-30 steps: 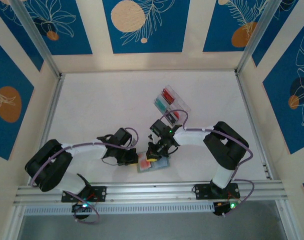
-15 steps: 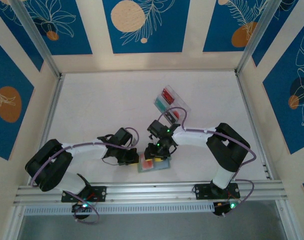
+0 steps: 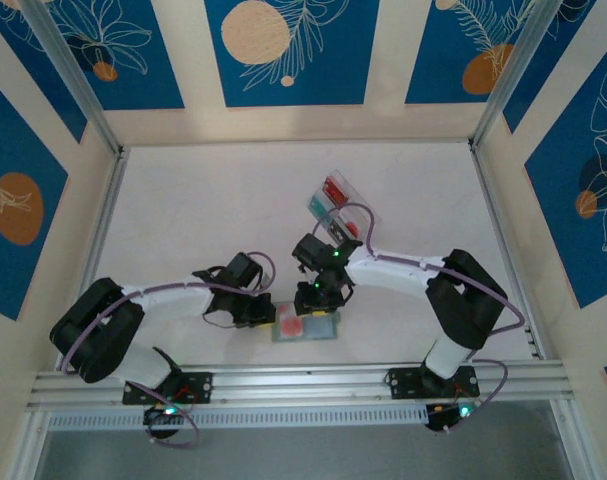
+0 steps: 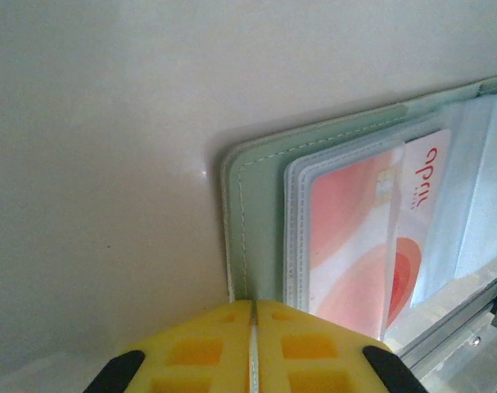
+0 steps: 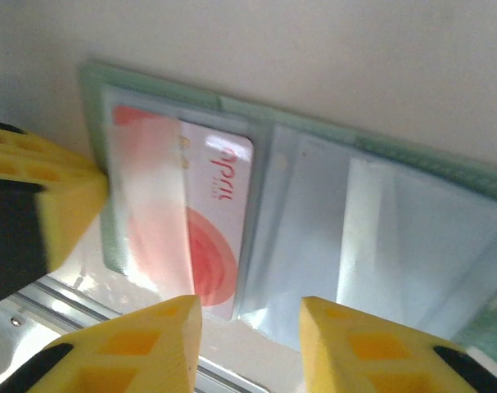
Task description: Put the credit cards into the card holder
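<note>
A white table carries a clear plastic compartment box, set at a slant in the far half, a little right of the middle. An aluminium rail runs along the table's near edge. Slim aluminium posts rise at the far corners, and blue wall panels with peach discs and white leaf outlines stand behind.

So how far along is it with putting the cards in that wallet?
Done: the card holder lies open. In hand: a red card sits partly in a clear sleeve, the left claw shut at the holder's edge, the right claw open above. Left: seating it, plus the cards in the clear box.
</note>
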You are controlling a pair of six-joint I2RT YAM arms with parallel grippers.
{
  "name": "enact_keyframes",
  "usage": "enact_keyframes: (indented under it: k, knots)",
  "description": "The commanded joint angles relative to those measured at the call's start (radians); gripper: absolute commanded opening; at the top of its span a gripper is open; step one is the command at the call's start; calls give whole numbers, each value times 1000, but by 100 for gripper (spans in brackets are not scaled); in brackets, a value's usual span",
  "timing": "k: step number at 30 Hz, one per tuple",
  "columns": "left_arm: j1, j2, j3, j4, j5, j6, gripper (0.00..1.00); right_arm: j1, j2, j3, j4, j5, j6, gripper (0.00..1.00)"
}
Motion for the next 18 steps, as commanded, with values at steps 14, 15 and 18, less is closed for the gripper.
enact_keyframes:
  k: [14,15,18]
  knots:
    - [14,-13,26,-31,-8,21,10,-18,130,95,-189,215,-141,31]
    - [14,-13,27,-29,-7,19,10,-17,134,91,-186,214,-140,31]
    - [14,-12,26,-28,-6,19,10,-11,150,77,-185,217,-132,30]
